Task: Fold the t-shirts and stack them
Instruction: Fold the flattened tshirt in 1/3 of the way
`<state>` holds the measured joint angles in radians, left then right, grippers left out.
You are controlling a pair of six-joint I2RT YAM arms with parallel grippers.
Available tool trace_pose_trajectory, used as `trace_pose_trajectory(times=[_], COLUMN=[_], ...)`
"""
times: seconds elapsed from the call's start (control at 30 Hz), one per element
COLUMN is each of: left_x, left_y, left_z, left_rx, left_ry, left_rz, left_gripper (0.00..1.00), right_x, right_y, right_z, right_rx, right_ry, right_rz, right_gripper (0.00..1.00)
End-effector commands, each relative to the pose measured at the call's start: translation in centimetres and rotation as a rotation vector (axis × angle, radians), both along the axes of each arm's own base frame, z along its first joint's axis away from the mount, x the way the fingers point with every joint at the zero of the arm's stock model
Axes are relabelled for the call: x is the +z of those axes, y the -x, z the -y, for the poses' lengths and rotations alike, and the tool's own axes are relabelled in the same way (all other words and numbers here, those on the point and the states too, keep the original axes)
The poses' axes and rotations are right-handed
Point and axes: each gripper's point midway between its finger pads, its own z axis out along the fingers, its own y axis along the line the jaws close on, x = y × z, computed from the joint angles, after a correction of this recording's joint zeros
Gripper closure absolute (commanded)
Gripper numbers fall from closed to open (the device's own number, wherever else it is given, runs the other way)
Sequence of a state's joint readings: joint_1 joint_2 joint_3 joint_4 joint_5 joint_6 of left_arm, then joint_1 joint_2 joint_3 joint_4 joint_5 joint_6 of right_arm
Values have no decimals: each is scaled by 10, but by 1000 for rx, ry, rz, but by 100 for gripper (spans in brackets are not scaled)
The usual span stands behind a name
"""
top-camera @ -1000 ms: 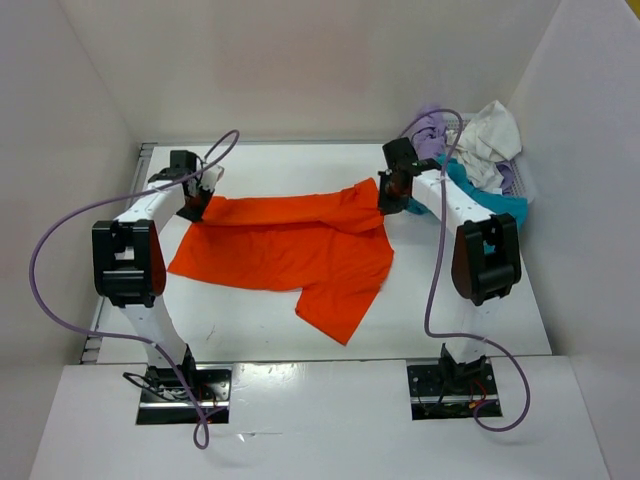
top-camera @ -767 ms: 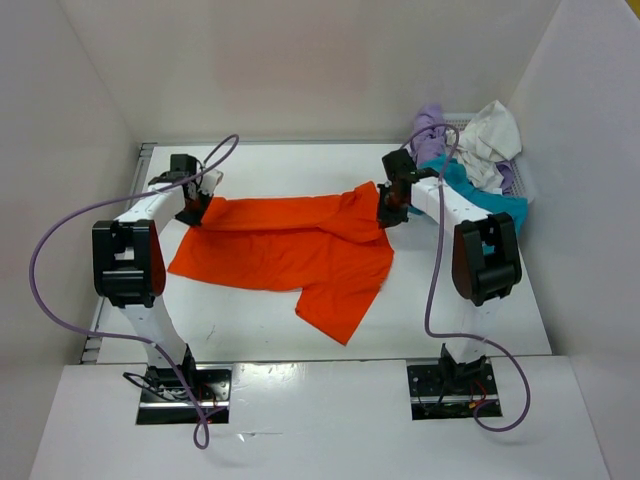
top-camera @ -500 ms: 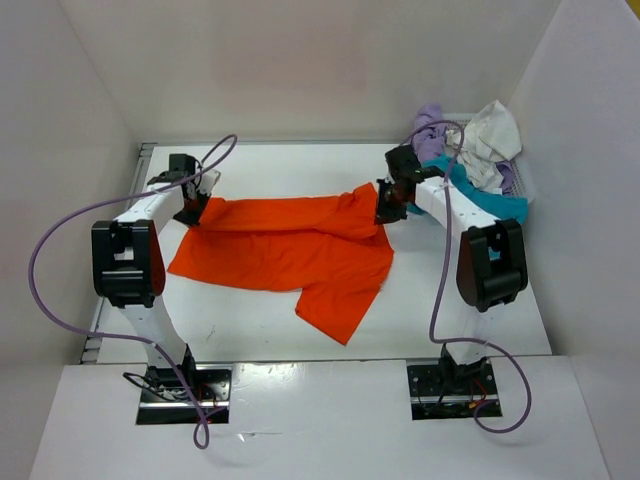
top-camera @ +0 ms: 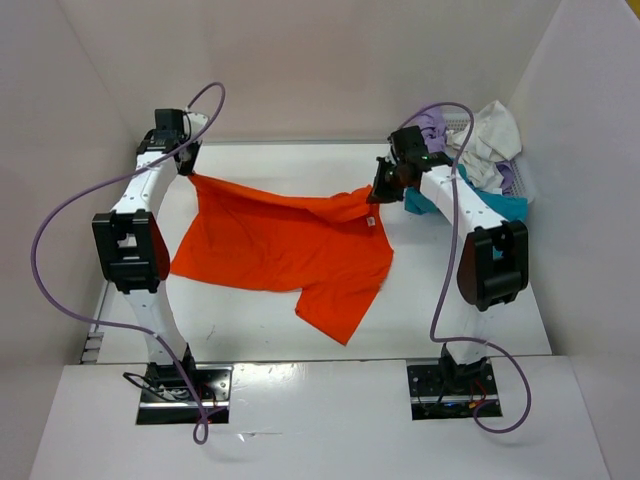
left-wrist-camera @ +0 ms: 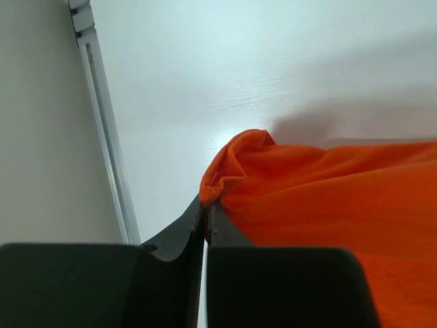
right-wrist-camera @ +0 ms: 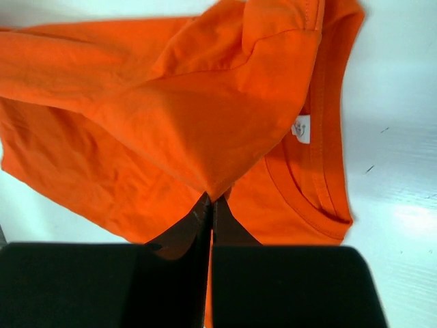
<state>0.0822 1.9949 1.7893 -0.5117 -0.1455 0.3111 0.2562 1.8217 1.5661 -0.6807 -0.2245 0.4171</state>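
Orange cotton t-shirt [top-camera: 285,245] mid-table, unfolded. Far edge held up between two arms; near part and one sleeve lie on white table top [top-camera: 250,325].

Left gripper [top-camera: 186,170]: jaws clamped on far-left corner of cloth. Right gripper [top-camera: 378,193]: jaws pinched on fold beside collar.

No fold made. No stack begun.

Teal-blue t-shirt [top-camera: 500,207], lavender purple t-shirt [top-camera: 430,125] and off-white t-shirt [top-camera: 492,135] heaped in white plastic mesh basket [top-camera: 462,118] at far right, untouched.

Basket mostly buried under cloth; layering of heap unclear. Whether left corner is hem or shoulder: cannot tell.

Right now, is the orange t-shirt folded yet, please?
Not folded: the orange t-shirt is spread out, pinched by the left gripper and right gripper.
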Motion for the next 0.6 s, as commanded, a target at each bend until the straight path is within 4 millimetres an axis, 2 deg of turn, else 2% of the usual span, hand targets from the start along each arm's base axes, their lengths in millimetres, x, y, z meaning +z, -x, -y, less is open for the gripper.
trace_pose_trajectory(times=[0.0, 0.07, 0.17, 0.23, 0.27, 0.3, 0.33, 0.37, 0.4, 0.43, 0.47, 0.53, 0.57], left_x=[14, 16, -2, -8, -24, -26, -32, -37, -40, -61, -64, -80, -80], left_y=[-13, -15, -9, -2, 8, 16, 23, 28, 36, 49, 54, 67, 67], left_z=[-1, -1, 3, 4, 7, 7, 8, 8, 8, 7, 7, 3, -1], left_rx=[10, 17, 2, 3, -4, -10, -10, -16, -24, -13, -13, -10, 0], left_ry=[18, 25, 43, 44, 55, 50, 52, 46, 40, 34, 34, 33, 34], left_rz=[49, 60, 25, 9, -26, -37, -56, -66, -80, -129, -133, -178, -178], left_gripper=[100, 100, 100, 100, 100, 100, 100, 100, 100, 100, 100, 98, 97], right_x=[35, 35, 35, 23, 22, 8, 3, 6, -8, -12, -14, -31, -34], right_y=[-17, -19, -16, -6, -1, 10, 16, 21, 33, 38, 44, 54, 56], right_z=[3, 7, 5, 5, 6, 9, 10, 9, 11, 10, 9, 11, 10], right_rx=[-29, -40, -35, -37, -37, -38, -48, -40, -51, -45, -46, -48, -52], right_ry=[-38, -38, -54, -58, -57, -47, -49, -62, -57, -65, -78, -68, -79], right_rz=[88, 88, 72, 34, 28, -10, -30, -21, -66, -72, -90, -128, -139], right_gripper=[100, 100, 100, 100, 100, 100, 100, 100, 100, 100, 100, 100, 100])
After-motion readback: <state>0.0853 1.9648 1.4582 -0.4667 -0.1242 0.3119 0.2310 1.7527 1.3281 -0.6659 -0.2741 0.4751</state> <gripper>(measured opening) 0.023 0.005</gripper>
